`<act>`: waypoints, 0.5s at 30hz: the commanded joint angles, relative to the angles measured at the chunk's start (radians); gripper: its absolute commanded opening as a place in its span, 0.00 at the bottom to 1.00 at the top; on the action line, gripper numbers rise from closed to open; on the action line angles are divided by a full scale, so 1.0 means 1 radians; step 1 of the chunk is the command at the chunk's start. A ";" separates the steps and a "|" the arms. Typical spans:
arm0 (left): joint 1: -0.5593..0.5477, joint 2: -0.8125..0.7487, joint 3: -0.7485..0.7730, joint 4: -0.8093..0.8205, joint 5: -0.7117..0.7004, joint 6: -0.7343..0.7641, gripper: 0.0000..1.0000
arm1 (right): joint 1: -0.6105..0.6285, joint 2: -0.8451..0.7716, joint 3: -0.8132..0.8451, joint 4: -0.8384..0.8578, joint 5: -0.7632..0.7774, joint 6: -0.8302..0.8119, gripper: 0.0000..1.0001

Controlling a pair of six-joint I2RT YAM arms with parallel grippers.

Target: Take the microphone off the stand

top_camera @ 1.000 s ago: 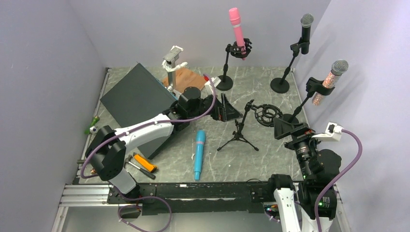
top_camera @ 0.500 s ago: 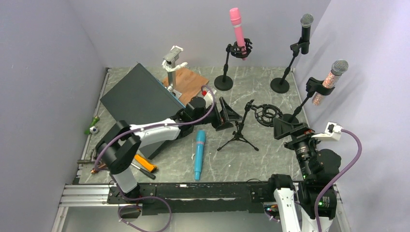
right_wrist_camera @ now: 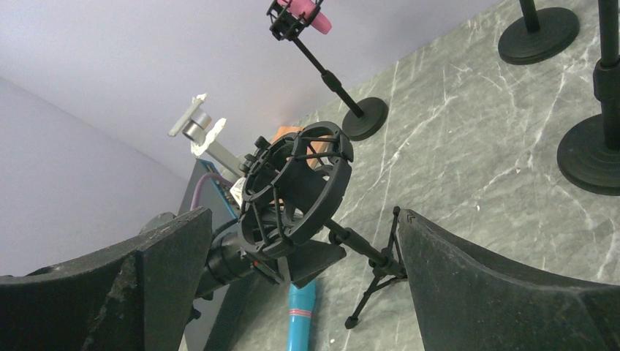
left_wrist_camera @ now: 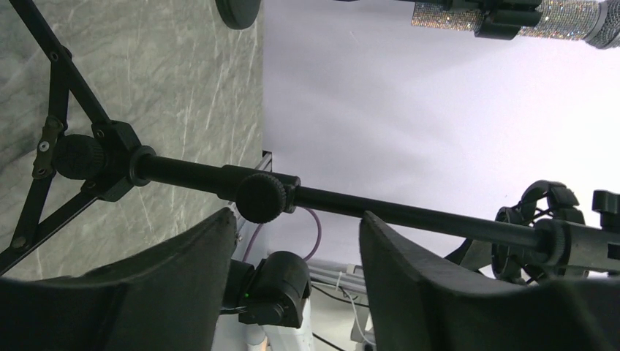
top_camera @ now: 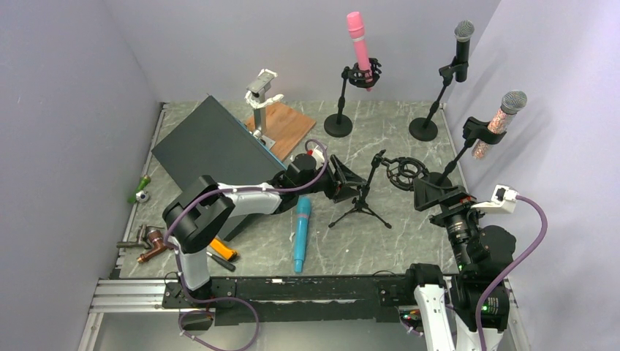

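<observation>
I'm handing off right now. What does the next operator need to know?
Left gripper open, empty, just short of the tripod pole.
Right gripper open, empty, facing the empty mount.
Blue mic lies on the table, out of the mount: looks done.
Pink mic, black mic and glitter mic sit in their stands; those are left, if wanted.

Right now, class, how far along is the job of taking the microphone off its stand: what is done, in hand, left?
Done, apparently: the blue cylindrical microphone lies on the table; the ring mount on the black tripod stand is empty. In hand: nothing gripped; left gripper open at the stand's pole, right gripper open. Left: perhaps only retreating.
</observation>
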 commanded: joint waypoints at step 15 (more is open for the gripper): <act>0.020 0.036 -0.016 0.134 -0.036 -0.055 0.46 | 0.001 0.006 0.002 0.029 0.006 -0.004 1.00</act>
